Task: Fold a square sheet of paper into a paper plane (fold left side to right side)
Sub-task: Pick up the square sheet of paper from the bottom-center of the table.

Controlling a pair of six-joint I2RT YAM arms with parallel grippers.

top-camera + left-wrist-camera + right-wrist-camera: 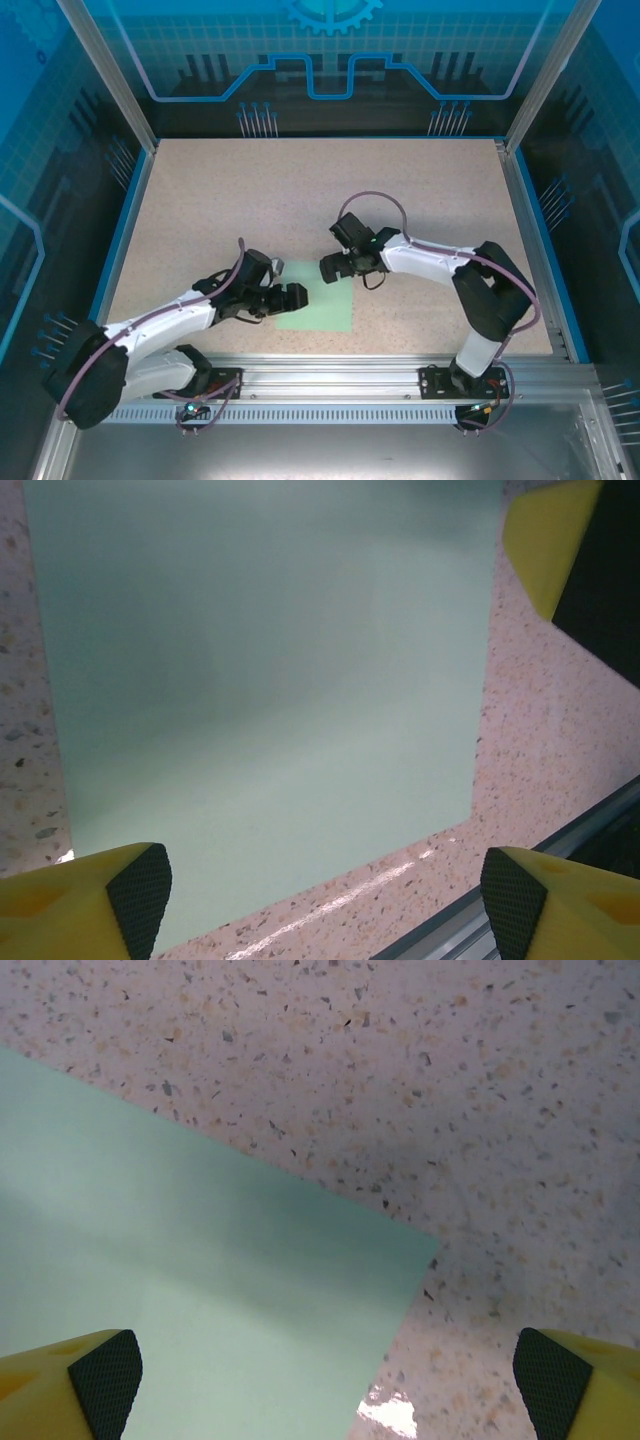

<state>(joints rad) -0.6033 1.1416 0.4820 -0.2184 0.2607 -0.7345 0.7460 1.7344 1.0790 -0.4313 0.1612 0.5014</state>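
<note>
**Mint-green sheet flat on table, both claws wide and empty**

Pale mint-green square sheet of thin paper (318,308) lies flat and unfolded on the speckled beige table (300,190), close to the front edge. The left gripper (292,298) is low at the sheet's left edge, jaws spread wide, clasping nothing. In the left wrist view one black-padded yellow finger (140,890) overlaps the sheet's border and the other is off the paper; whether a pad touches the paper, cannot tell. The right gripper (326,268) is over the sheet's far edge, jaws fully spread and empty. In the right wrist view a corner of the sheet (170,1260) lies between its fingers (105,1380), one over paper, one over bare table.
</note>
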